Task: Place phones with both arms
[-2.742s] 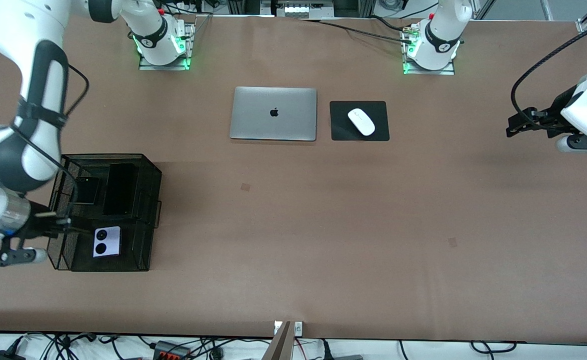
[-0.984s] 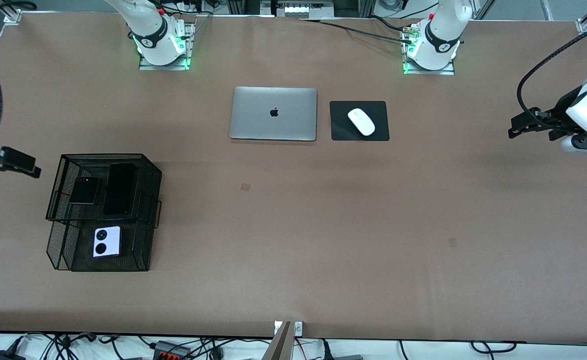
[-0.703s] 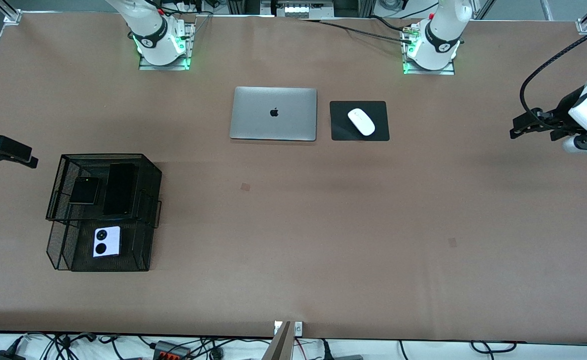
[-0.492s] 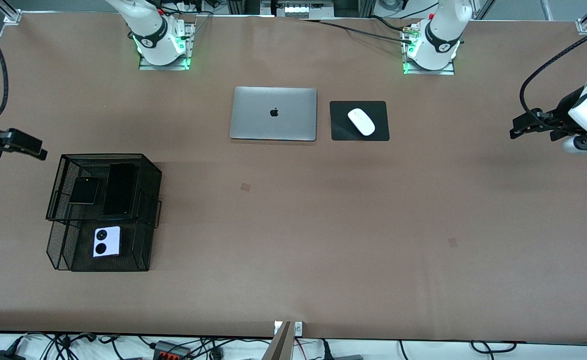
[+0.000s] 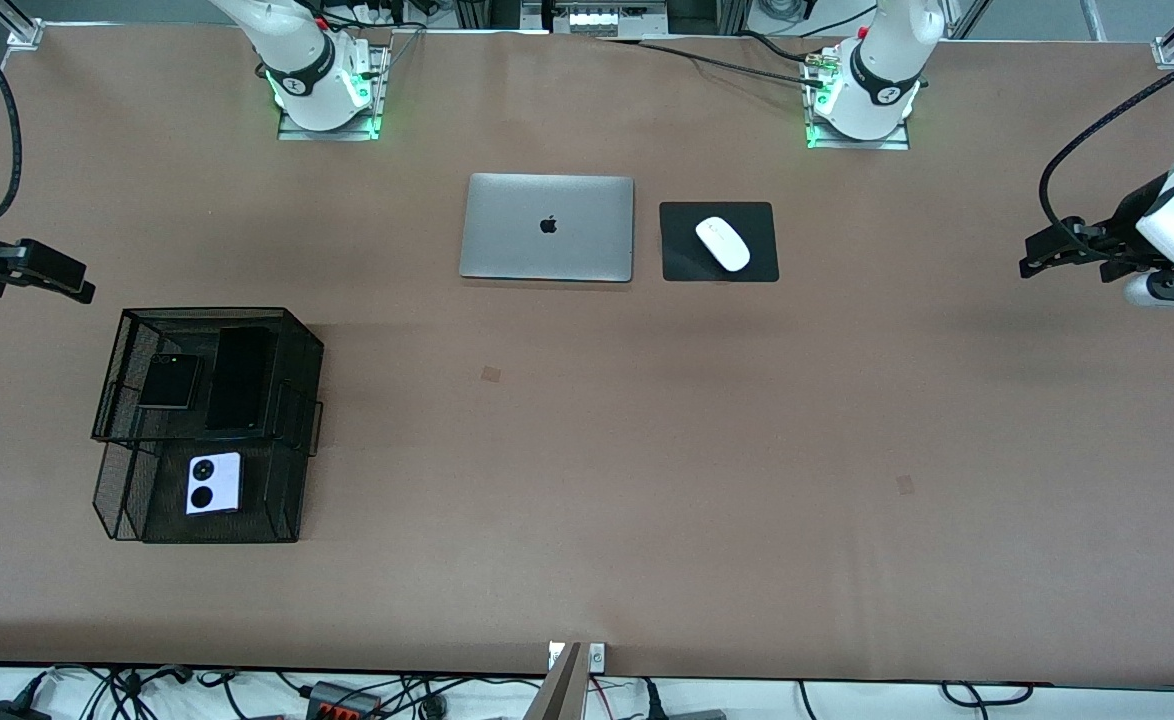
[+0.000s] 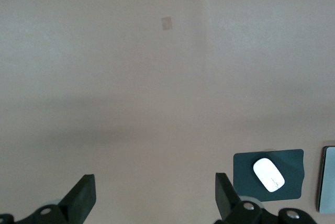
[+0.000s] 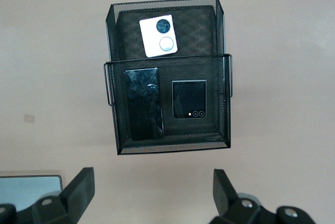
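Observation:
A black mesh two-tier tray (image 5: 304, 345) stands toward the right arm's end of the table. Its upper tier holds a small black flip phone (image 5: 169, 381) beside a long black slab phone (image 5: 238, 378). The lower tier holds a lavender-white flip phone (image 5: 213, 483) with two round lenses. The right wrist view shows the same tray (image 7: 167, 148), slab phone (image 7: 143, 103), black flip phone (image 7: 189, 99) and lavender phone (image 7: 158, 36). My right gripper (image 5: 72, 285) (image 7: 153, 176) hangs open and empty over bare table beside the tray. My left gripper (image 5: 1029, 256) (image 6: 155, 182) waits open and empty over the left arm's end.
A closed silver laptop (image 5: 547, 227) lies mid-table near the bases, beside a white mouse (image 5: 723, 243) on a black pad (image 5: 762, 260). The left wrist view shows the mouse (image 6: 268, 174) and pad (image 6: 293, 161). The laptop's corner (image 7: 29, 190) appears in the right wrist view.
My right arm has pulled up and away from the tray toward its end of the table, then shifted slightly. The three phones stay in the tray. The left gripper barely moved.

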`<state>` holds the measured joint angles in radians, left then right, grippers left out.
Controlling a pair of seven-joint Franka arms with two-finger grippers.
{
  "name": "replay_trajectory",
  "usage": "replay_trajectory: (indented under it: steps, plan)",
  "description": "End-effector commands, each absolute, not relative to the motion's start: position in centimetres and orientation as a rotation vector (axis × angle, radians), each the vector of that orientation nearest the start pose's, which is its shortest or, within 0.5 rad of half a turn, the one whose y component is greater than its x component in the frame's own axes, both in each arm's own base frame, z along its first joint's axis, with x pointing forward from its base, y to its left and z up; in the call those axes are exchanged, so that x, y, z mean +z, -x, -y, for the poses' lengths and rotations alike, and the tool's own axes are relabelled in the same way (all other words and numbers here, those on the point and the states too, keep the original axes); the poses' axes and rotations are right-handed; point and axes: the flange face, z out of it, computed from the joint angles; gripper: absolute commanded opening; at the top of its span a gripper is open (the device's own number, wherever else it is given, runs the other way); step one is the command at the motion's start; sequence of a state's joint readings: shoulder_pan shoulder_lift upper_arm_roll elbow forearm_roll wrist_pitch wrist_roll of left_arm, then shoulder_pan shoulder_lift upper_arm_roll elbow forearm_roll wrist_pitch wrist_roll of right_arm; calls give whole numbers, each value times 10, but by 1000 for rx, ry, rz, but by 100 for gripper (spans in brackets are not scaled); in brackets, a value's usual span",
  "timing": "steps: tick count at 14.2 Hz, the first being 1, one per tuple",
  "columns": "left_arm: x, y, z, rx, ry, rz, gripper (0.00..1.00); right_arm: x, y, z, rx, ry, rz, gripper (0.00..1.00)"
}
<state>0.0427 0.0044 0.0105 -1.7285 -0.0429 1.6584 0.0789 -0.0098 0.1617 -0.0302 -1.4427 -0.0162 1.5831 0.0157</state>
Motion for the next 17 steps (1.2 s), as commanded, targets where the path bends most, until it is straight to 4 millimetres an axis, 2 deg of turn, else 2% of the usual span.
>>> replay_trajectory:
  steps: [1, 4, 8, 13, 17]
  plan:
    - [559, -557, -27, 112, 3204, -60, 100, 585, -579, 23, -24, 3178, -84, 100]
    - [560, -557, -28, 110, 3204, -56, 100, 576, -568, 22, -14, 3176, -81, 100]
    - [559, -557, -28, 112, 3206, -58, 100, 575, -550, 22, 15, 3174, -81, 100]
    - [557, -558, -29, 117, 3206, -55, 100, 580, -549, 22, 7, 3175, 11, 100]
    - [557, -557, -29, 119, 3206, -53, 100, 583, -552, 23, -8, 3174, -8, 100]
